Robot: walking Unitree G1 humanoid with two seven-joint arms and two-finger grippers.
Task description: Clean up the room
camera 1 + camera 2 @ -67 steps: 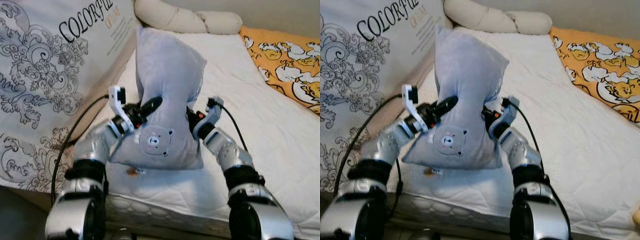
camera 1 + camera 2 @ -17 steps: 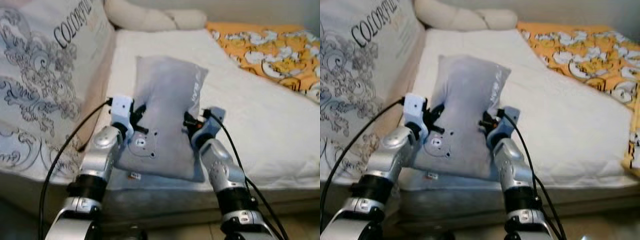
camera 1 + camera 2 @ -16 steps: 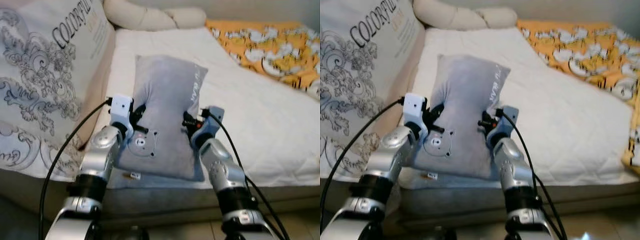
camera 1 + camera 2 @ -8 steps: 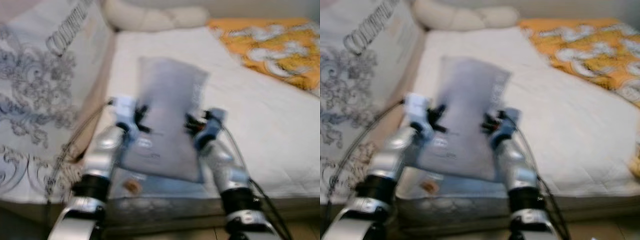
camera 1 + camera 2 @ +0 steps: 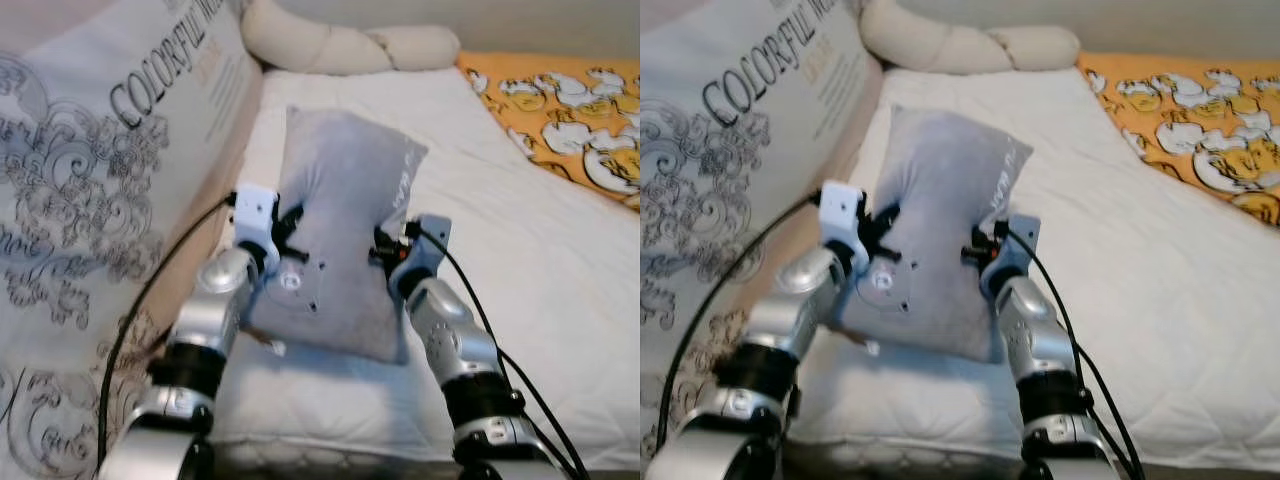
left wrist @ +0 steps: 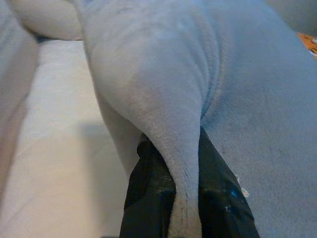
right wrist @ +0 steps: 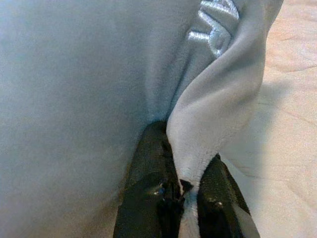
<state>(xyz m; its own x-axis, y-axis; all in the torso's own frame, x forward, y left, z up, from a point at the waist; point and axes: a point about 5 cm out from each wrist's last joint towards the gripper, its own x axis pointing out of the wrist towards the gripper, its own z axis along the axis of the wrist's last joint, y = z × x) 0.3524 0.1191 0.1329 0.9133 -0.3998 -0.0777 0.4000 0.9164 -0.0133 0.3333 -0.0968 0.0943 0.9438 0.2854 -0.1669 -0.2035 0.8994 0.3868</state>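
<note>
Grey plush, that's the pillow (image 5: 345,225), and the robot has it by both long edges over the near left part of the bed (image 5: 530,260). Its lower end sits short of the mattress edge, and the upper end tilts away toward the headboard side. A small bear face is stitched near the bottom, and pale embroidered lettering runs along the right edge.

Up close, the left gripper (image 6: 181,208) has its two black fingers pressed together on a fold of the pillow's left edge, the fabric bunched up between them. On the other side, the right gripper (image 7: 185,198) pinches the right edge the same way, just below the lettering.

White quilted cover lies under it all. To the left leans a big cushion (image 5: 90,200) printed with grey scrolls and the word COLORFUL. A cream knotted bolster (image 5: 340,45) lies at the far end, and an orange blanket (image 5: 570,110) with cartoon ducks covers the right far corner.
</note>
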